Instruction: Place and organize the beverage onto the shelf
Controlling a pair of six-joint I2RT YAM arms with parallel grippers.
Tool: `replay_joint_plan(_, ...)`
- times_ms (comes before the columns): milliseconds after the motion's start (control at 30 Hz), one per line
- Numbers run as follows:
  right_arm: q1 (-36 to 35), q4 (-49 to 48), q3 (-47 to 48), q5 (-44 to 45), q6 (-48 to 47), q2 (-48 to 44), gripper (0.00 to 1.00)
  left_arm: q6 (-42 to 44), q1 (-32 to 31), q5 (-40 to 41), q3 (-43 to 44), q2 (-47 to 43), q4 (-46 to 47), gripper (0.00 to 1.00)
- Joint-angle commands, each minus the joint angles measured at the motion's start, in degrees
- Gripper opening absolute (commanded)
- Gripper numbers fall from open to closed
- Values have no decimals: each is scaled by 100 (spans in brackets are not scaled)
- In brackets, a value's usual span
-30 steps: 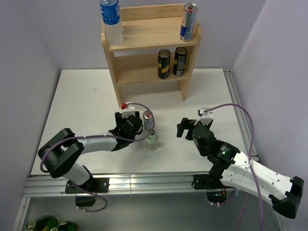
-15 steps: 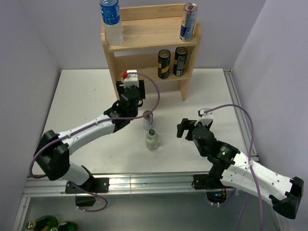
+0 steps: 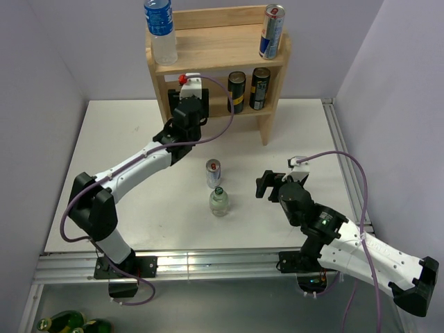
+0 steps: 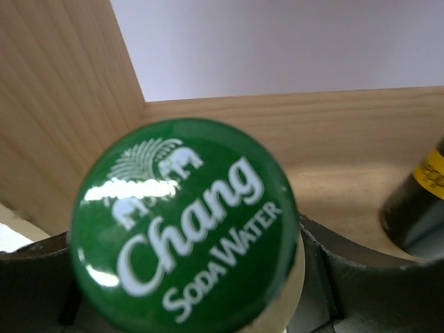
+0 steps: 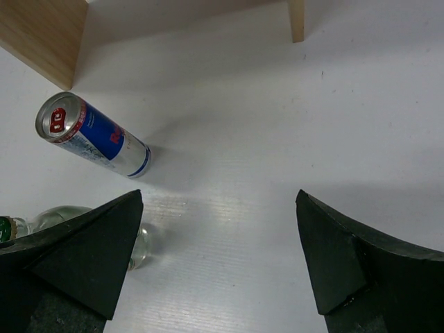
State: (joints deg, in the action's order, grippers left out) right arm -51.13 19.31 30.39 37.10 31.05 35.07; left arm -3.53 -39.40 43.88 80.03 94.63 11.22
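Shelf (image 3: pixel 215 45): left end effector (image 3: pixel 186 103) arrived holding bottle (image 4: pixel 184 222).

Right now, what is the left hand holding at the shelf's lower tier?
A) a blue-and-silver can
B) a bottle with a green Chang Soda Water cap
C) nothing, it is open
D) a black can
B: in the left wrist view the left hand grips a bottle whose green cap reads Chang Soda Water, with the shelf wood right behind it.
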Motion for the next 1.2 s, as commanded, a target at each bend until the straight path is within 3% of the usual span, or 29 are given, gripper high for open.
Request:
replay_joint_plan(0, -19, -129, -60, 157, 15, -62, 98, 256, 134, -11, 566, -138, 653, 0)
replay_joint_plan(833, -19, -112, -51, 183, 50, 26, 98, -455, 820, -116, 171, 73, 635, 2)
replay_joint_plan(933, -19, -129, -51, 183, 50, 35, 98, -508, 837, -72, 118, 56, 635, 10)
replay_joint_plan(1033, -11, -112, -51, 183, 59, 44, 98, -535, 846, -63, 39, 20, 671, 33)
replay_joint_plan(1067, -19, -120, -51, 183, 59, 44, 98, -535, 855, -64, 4, 3, 679, 46)
replay_joint_plan(1167, -19, -112, -51, 183, 59, 35, 98, -508, 863, -72, -14, -6, 697, 59)
